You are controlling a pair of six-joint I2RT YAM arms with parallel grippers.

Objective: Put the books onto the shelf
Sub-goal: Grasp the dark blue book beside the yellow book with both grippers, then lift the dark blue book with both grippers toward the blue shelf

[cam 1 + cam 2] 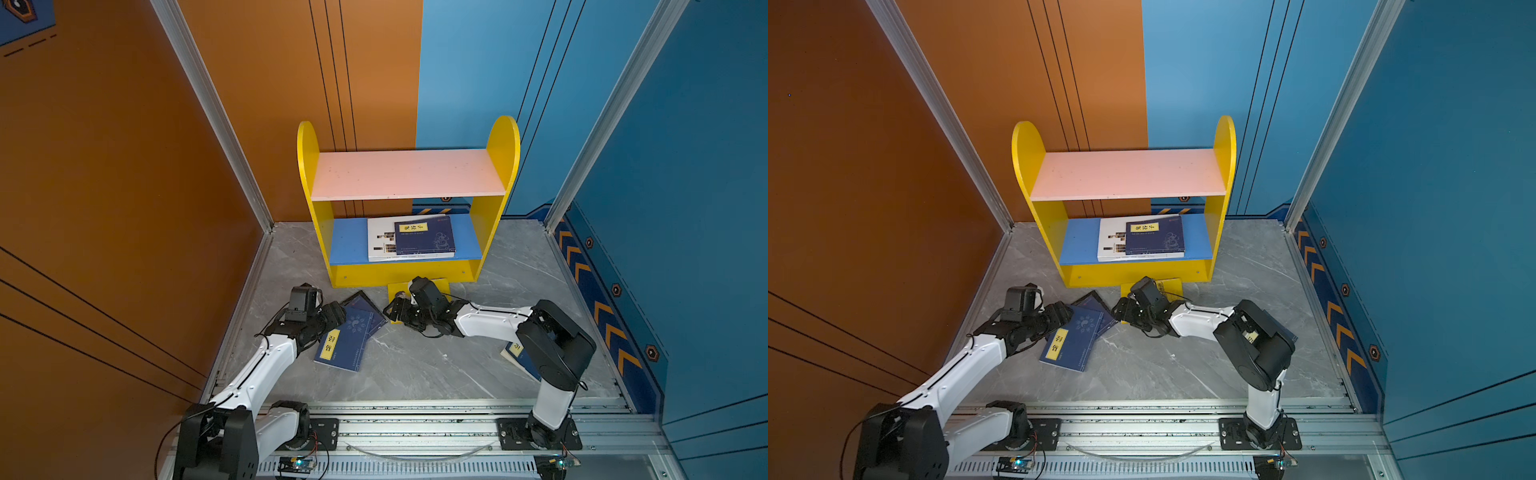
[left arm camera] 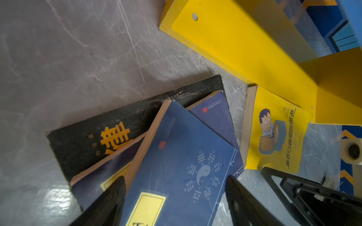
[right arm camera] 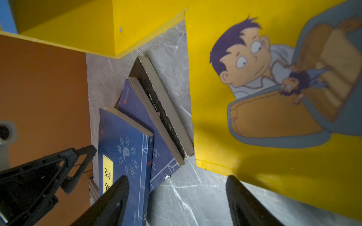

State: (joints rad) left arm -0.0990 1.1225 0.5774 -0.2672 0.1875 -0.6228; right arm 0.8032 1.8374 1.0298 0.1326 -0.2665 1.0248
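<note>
Risk, pile: your left gripper (image 2: 175, 184) may pinch more than the top navy book (image 2: 182, 148). It overlaps a second navy book (image 2: 215, 115) and the black book (image 2: 82, 140), so a low close could drag all three.
Risk, flat cover: the yellow book (image 3: 254, 162) lies flat on the floor (image 1: 415, 361) against the base of the shelf (image 1: 405, 274). A finger pushed under it may shove it into the shelf or buckle the thin cover.
Risk, arms: both grippers work near each other, so an inward sweep could knock them together.
Left jaws: spread, empty. The top navy book lies in line between them; you cannot tell whether they touch it.
Right jaws: the right gripper (image 3: 177, 182) is spread and empty over bare floor. The yellow book's corner lies just beside one finger, the pile beside the other.
Shelved: the white book (image 1: 380, 239) and the shelved navy book (image 1: 424, 237) lie on the blue lower board (image 1: 349, 241).
</note>
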